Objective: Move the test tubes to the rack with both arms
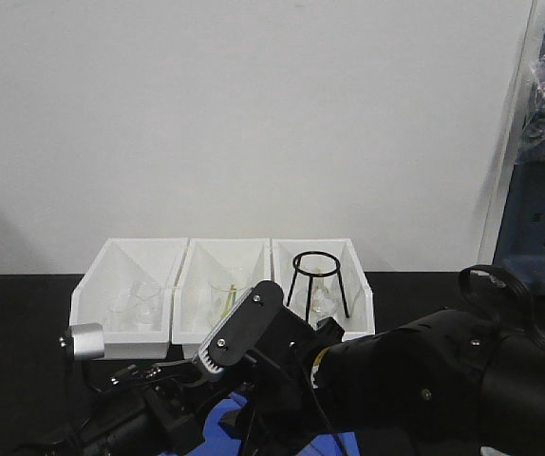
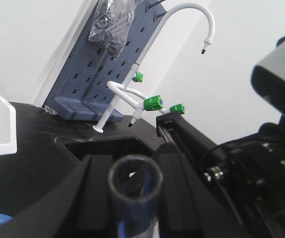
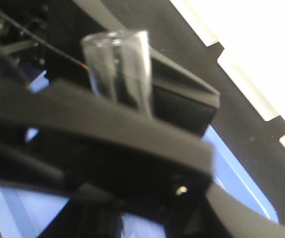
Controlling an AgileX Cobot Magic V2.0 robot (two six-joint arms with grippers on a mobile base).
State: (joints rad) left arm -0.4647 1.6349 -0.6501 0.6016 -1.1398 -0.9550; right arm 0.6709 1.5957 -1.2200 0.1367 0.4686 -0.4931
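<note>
One clear test tube [image 2: 135, 184] stands upright between the black fingers [image 2: 85, 198] of my left gripper [image 2: 135, 166], which is shut on it, its open mouth facing the camera. The right wrist view shows the same kind of tube [image 3: 117, 69] rising behind a black bar, with a black block [image 3: 182, 101] beyond it. My right gripper [image 1: 244, 328], with its grey-white toothed finger, hangs close above the left arm [image 1: 130, 413]. Its own jaws are dark and blurred. The rack is out of view.
Three white bins [image 1: 173, 328] stand at the back, holding glass beakers [image 1: 140, 306] and a black wire tripod [image 1: 318, 283]. A blue surface [image 3: 234, 166] lies under the grippers. A blue pegboard [image 2: 110, 64] and a white tap [image 2: 189, 20] stand to the right.
</note>
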